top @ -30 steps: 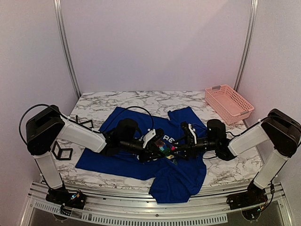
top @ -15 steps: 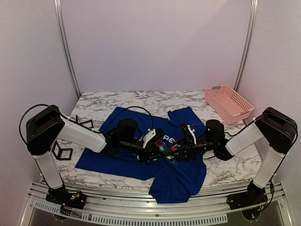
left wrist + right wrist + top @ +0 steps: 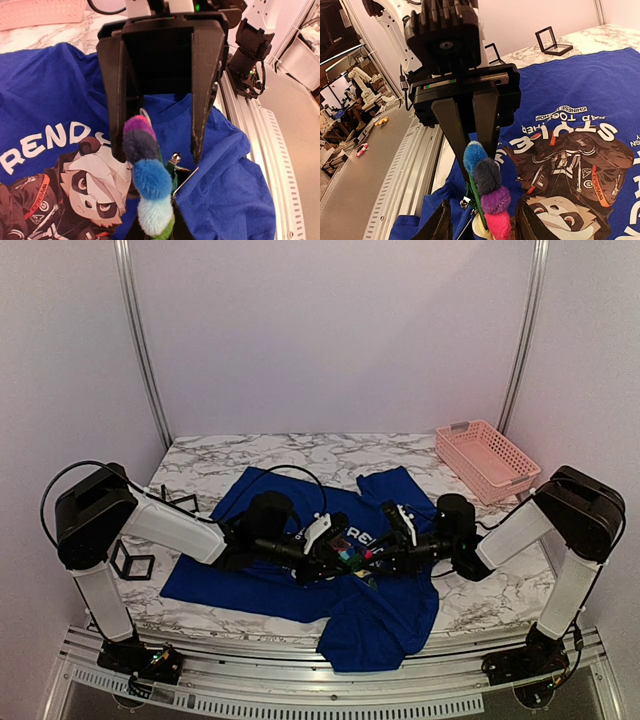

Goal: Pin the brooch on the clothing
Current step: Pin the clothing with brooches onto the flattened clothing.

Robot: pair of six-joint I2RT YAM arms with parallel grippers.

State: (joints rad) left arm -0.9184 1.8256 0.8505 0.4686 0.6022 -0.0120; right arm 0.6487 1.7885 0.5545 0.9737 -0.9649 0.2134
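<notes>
Centre: left gripper (image 3: pixel 338 554) and right gripper (image 3: pixel 373 557) meet tip to tip above the clothing (image 3: pixel 380 625). The brooch (image 3: pixel 352 558), clamped by the left, fills the gap between the right's parted jaws.
Far side: bare desk (image 3: pixel 300 452) behind the clothing, open from the left side to the basket.
Far right corner: taken by the pink basket (image 3: pixel 487 458).
Left edge: two black frame cubes (image 3: pixel 132 562) stand there.
Near right: bare marble strip.

The left arm (image 3: pixel 170 527) and right arm (image 3: pixel 510 535) have white links between bulky black joint housings, on black bases below the tabletop's (image 3: pixel 300 452) near edge. Thin black cables loop off the left arm. The left tool (image 3: pixel 343 556) and right tool (image 3: pixel 372 558) are black, with long flat fingers and white cheeks.
</notes>
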